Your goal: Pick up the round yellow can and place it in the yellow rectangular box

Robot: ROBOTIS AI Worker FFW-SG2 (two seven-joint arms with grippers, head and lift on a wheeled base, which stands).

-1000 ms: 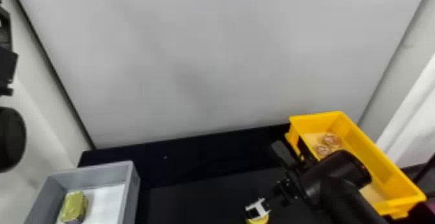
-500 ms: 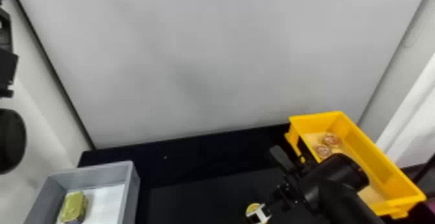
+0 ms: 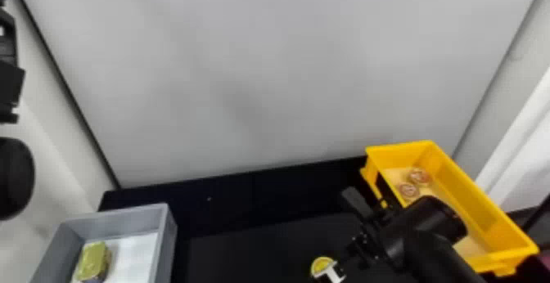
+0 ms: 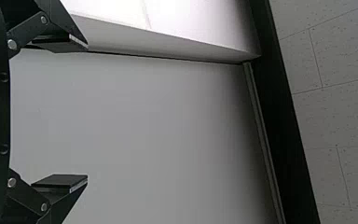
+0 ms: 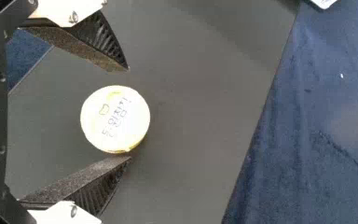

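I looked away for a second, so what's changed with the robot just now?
The right gripper has shifted slightly toward the robot, baring the far side of the round yellow can, which it had covered. Nothing was gripped or released: the can sits between the gripper's open fingers. The yellow box, grey box and left arm stayed put.

We have a black desk [image 3: 262,200] with a dark grey panel [image 3: 241,253] laid on it. Toward our left edge sits a grey box [image 3: 167,241], a little in from the far left corner. A yellow box [image 3: 491,210] stands toward the right edge, its far end near the back edge. On the panel, toward the front edge, we see a round yellow can [image 3: 321,264].
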